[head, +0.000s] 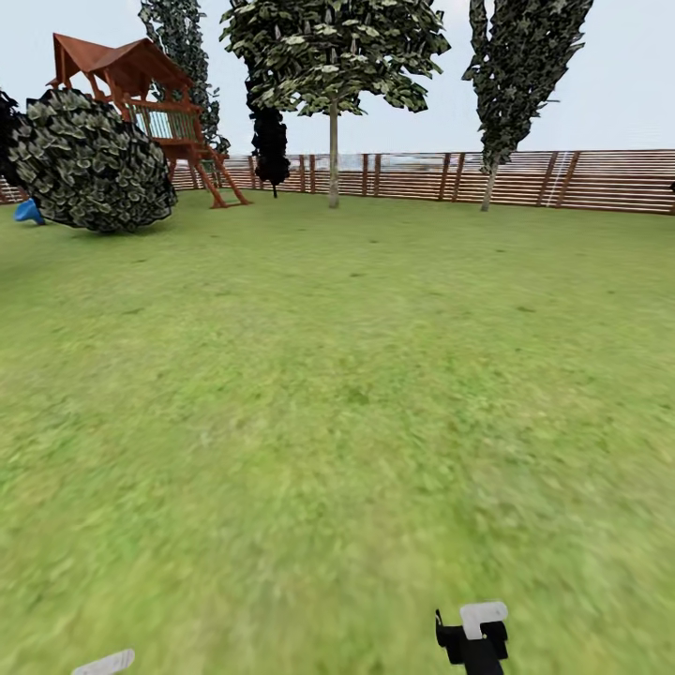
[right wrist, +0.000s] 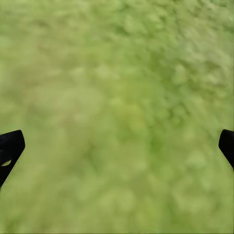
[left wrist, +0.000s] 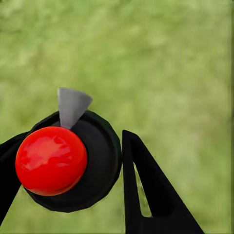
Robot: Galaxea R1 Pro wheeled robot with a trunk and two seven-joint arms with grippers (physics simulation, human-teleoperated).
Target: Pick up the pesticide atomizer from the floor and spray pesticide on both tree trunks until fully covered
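**Atomizer in hand, trees not yet reached**

My left gripper was clamped on the atomizer: in the left wrist view one black finger pressed against its dark round body, with the red knob and the grey nozzle showing above the lawn. So the pickup looked done. My right gripper held nothing, its tips spread wide apart over blurred grass.

Ahead, the head view showed open lawn running to the fence. One tree with a pale straight trunk stood by the fence, another to its right, both well apart from me. A bush and a playhouse lay off to the left.

I saw no white specks on either trunk, so I judged the spraying of both was left, after crossing the lawn.
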